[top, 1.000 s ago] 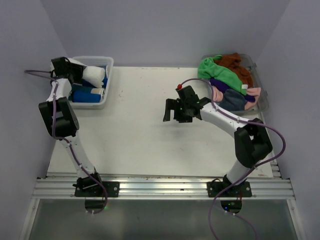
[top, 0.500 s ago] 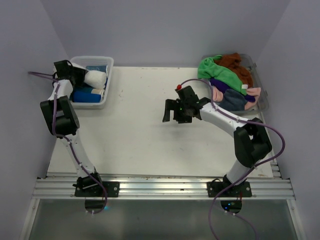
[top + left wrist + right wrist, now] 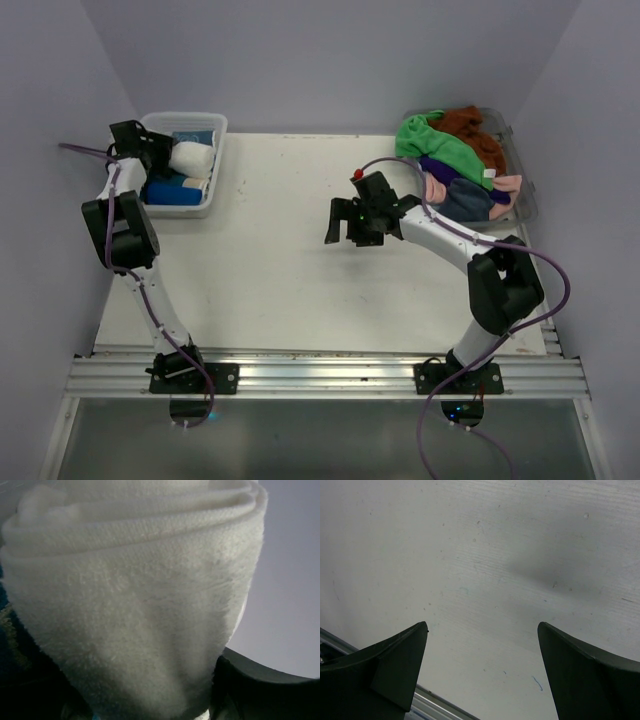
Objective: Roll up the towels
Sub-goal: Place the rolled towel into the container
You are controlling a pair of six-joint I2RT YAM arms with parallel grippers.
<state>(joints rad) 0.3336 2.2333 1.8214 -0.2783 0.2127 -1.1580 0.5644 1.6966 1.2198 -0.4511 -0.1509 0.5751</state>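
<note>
Top external view, far left corner: a white towel [image 3: 190,158] is seen rolled into a fat, fluffy cylinder. It's laid in the basket [image 3: 216,172] on top of a blue roll [image 3: 172,193], with a bit more blue glimpsed behind it. One end is met by the left tool [image 3: 158,153]. The left wrist view is pretty much filled with terry loops and layered edges, so whether the towel is pinched or let go can't be told. The right tool [image 3: 348,232] is held wide open over bare surface [image 3: 270,280], with nothing between its fingers. Count-wise: one white roll, plus five loose towels heaped in the tub [image 3: 527,210] far right. These are the green towel [image 3: 445,148], rust-brown towel [image 3: 478,130], purple towel [image 3: 440,168], pink towel [image 3: 437,188] and grey towel [image 3: 468,200].
</note>
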